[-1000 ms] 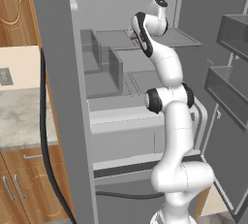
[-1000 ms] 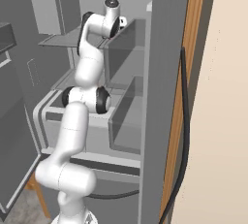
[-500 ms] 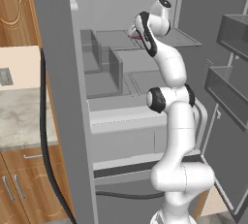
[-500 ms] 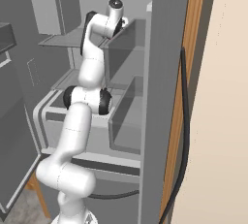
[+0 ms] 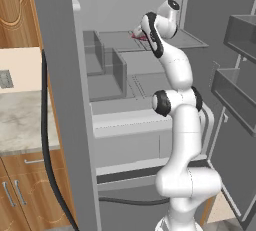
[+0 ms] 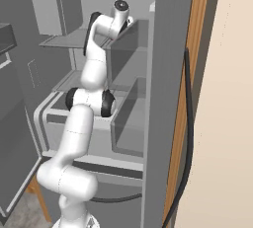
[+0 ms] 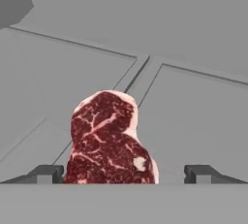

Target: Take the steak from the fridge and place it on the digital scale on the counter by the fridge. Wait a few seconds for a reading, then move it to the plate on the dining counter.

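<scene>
steak (image 7: 110,140) is what this reach is for, though the biggest thing around it is the fridge (image 5: 60,105), door swung wide so the arm can go in high. next down, the upper shelf (image 7: 193,106) carries the meat lying flat, toward 6 o'clock in the hand view. smallest, the gripper (image 7: 123,174) has its jaws spread wide and empty, one tip at either side of the slab, likely lined up to straddle it.
</scene>
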Available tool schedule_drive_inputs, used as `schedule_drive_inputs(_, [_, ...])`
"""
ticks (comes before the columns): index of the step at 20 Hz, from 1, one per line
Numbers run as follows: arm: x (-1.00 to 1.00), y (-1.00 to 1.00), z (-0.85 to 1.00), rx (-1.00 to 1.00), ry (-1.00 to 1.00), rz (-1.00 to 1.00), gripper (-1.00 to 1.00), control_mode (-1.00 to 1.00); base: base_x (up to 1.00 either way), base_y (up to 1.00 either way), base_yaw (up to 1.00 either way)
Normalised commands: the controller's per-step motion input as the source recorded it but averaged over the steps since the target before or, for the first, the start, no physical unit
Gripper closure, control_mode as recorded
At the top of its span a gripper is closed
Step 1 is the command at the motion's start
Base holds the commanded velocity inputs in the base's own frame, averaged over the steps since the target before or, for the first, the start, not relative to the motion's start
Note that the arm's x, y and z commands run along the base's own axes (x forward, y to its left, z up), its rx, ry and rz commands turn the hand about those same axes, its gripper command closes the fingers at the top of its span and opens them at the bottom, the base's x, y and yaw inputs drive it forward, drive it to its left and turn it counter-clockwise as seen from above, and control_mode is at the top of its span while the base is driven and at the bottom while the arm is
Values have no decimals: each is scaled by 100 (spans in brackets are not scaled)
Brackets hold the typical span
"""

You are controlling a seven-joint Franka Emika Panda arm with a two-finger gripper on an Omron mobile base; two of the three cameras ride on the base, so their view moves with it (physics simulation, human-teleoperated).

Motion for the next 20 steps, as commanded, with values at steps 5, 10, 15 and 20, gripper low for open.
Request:
schedule_drive_inputs(5, [-4, 0, -30, 0, 1, 1, -100, -100, 0, 0, 0])
schedule_drive_inputs(10, [-16, 0, -24, 0, 7, 3, -100, -100, 0, 0, 0])
schedule_drive_inputs(15, [-13, 0, -25, 0, 4, 0, -100, -100, 0, 0, 0])
schedule_drive_inputs(20, [-11, 0, -22, 0, 0, 0, -100, -100, 0, 0, 0])
